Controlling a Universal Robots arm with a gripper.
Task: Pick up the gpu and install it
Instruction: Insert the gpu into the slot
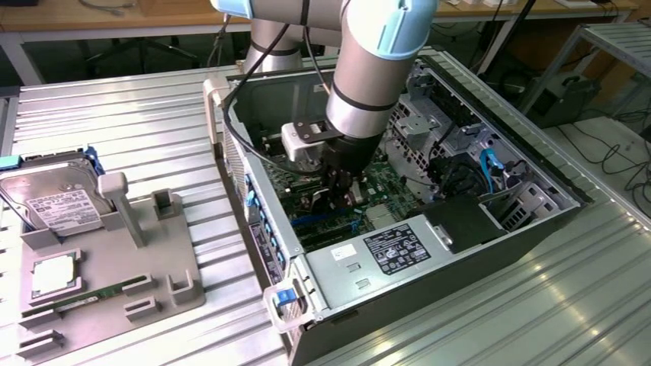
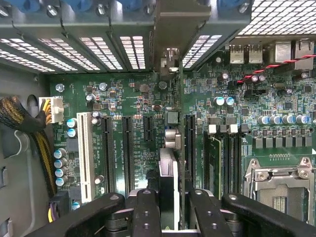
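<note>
My gripper reaches down into the open computer case, just above the green motherboard. In the wrist view the gripper is shut on the gpu. The card is seen edge-on, running from between the black fingers towards the rear slot openings. Its silver bracket stands against the case's back wall. The card's lower edge lies along a long black expansion slot, but I cannot tell whether it is seated. In the exterior view the gpu is a dark shape under the wrist.
A grey fixture tray on the exterior view's left holds a silver hard drive, a processor and a green memory stick. Inside the case are the power supply, blue cables and a braided cable bundle.
</note>
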